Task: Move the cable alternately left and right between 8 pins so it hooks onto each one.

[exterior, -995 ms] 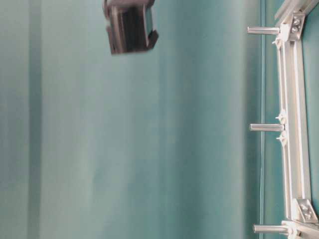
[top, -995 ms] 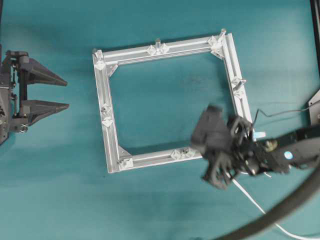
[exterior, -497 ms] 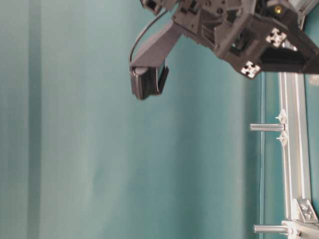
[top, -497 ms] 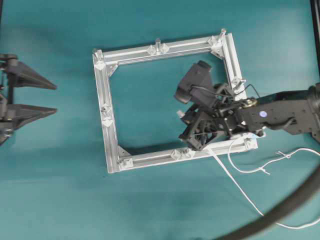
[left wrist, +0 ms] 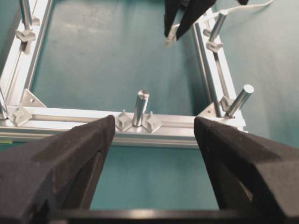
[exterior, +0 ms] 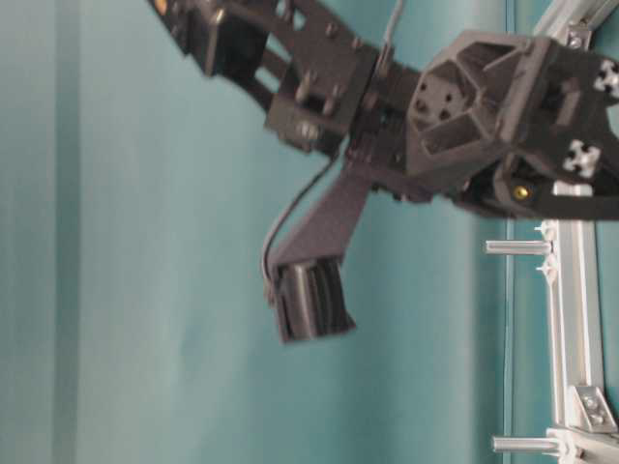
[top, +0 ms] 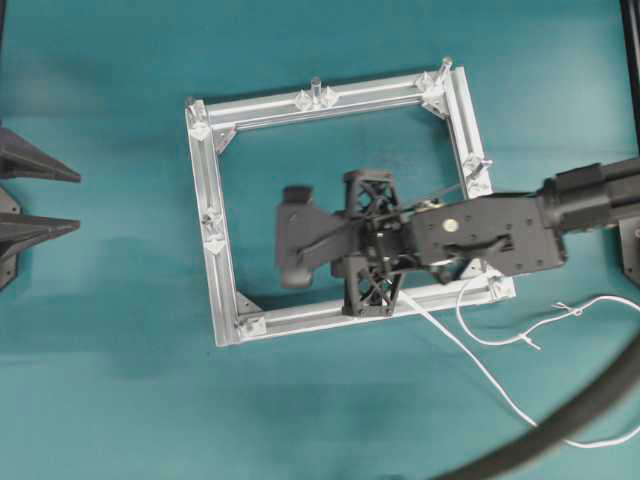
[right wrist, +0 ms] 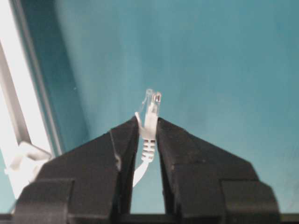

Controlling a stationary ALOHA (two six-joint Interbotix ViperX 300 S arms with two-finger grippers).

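Square silver aluminium frame (top: 222, 262) lying flat on teal table covering (top: 120, 400). Thick dark curved hose (top: 560, 425) sweeping across the lower right corner of the overhead view.

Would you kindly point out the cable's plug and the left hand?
cable's plug (right wrist: 151, 116), right wrist view, on the clear connector tip.
left hand (left wrist: 154, 154), left wrist view, midway between its fingertips.

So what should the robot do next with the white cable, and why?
Probably carry it on toward a pin on the frame's far side. The right gripper pinches the cable by its plug over the open middle, and no hook shows on any pin yet.
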